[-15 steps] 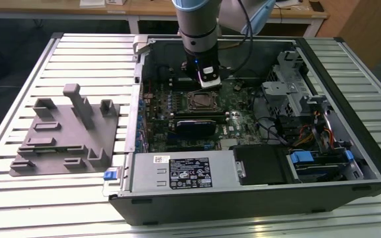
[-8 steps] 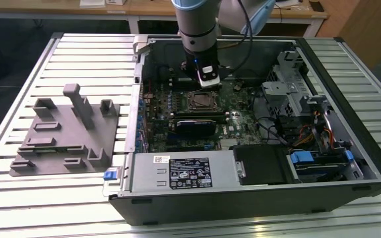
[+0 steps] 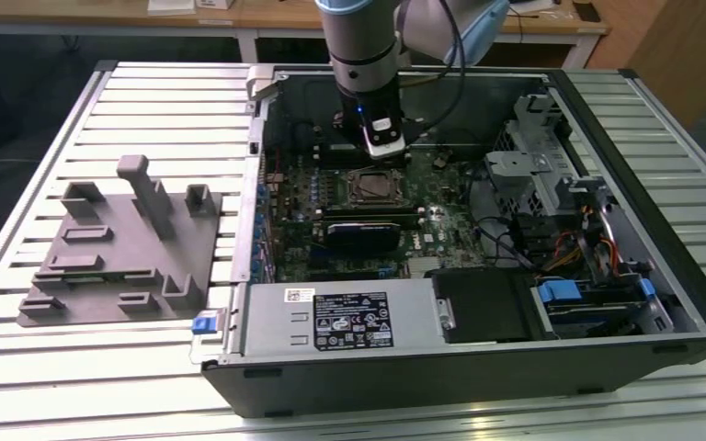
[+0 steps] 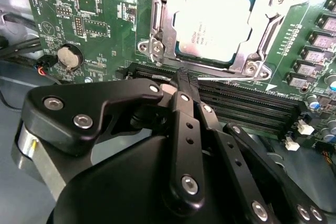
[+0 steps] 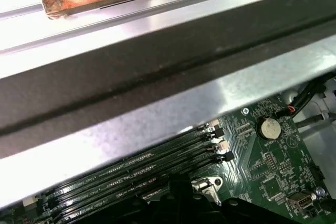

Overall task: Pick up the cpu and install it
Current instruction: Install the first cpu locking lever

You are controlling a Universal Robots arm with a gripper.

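Since the cpu (image 4: 212, 22) already lies in its socket (image 4: 157, 35), the closed, empty claw (image 4: 187, 80) hovers beside it; pickup and seating look finished.

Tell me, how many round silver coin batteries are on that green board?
1: the coin battery sits on the green board beside the socket holding the cpu. Others may be hidden.

Reaching straight down from above in the exterior view, arm (image 3: 363, 41) standing near vertical, grey wrist section turned toward the camera, cable trailing off its side. Carrying the claw (image 3: 381, 147) at the low end, pointing downward. Showing up close in the second wrist view as black linkage bars, with fingers (image 4: 187, 81) drawn together into a single narrow tip, nothing gripped between them.
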